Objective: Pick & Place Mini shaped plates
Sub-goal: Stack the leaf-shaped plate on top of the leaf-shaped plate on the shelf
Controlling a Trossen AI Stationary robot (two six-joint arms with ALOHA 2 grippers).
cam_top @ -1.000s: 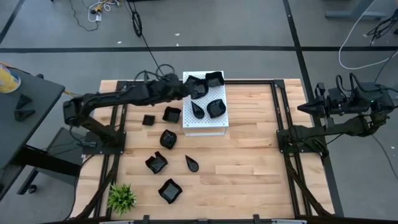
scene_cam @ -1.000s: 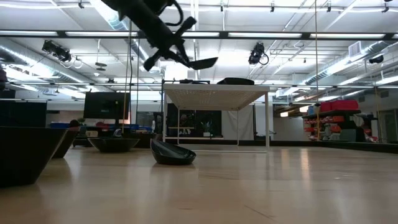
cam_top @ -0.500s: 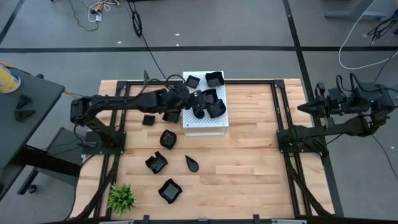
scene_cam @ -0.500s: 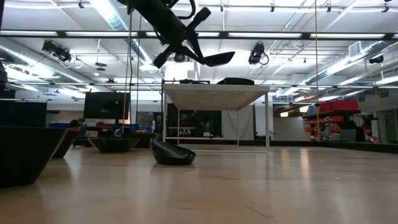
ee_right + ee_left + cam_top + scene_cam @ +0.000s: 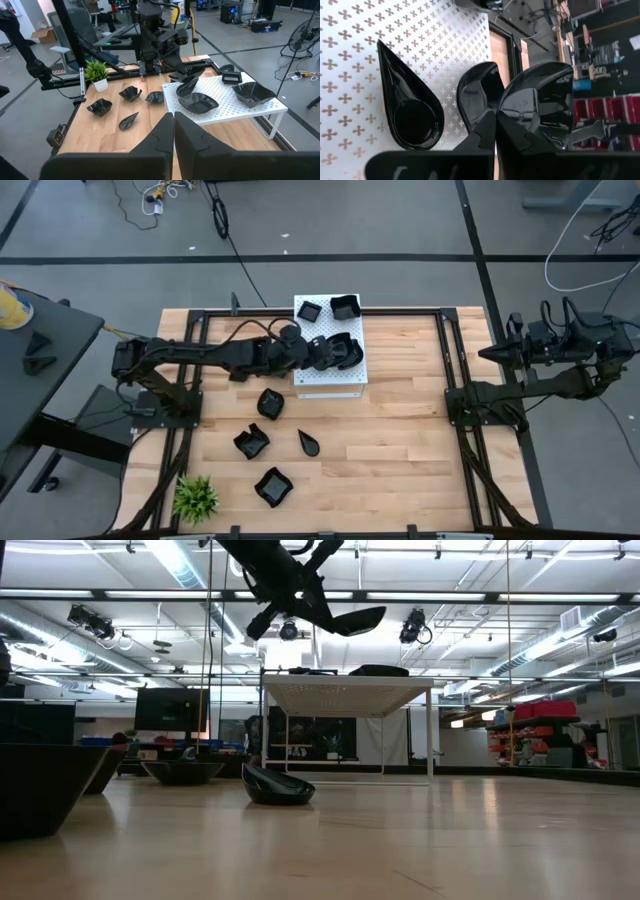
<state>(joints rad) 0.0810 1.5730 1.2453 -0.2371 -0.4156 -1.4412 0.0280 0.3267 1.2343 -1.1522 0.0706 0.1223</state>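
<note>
Above the white perforated board (image 5: 330, 370), I see my left gripper (image 5: 318, 356) with fingers clamped on a glossy black rounded plate (image 5: 357, 621), held clear over another black rounded plate (image 5: 410, 102). My right gripper (image 5: 173, 131) waits closed at the bench's (image 5: 400, 450) right edge.

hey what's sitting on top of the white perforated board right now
On the white perforated board: a small square black dish, a larger angular black dish, a rounded black dish and a teardrop black dish. The left gripper holds another black dish above it, hiding part of the board.
</note>
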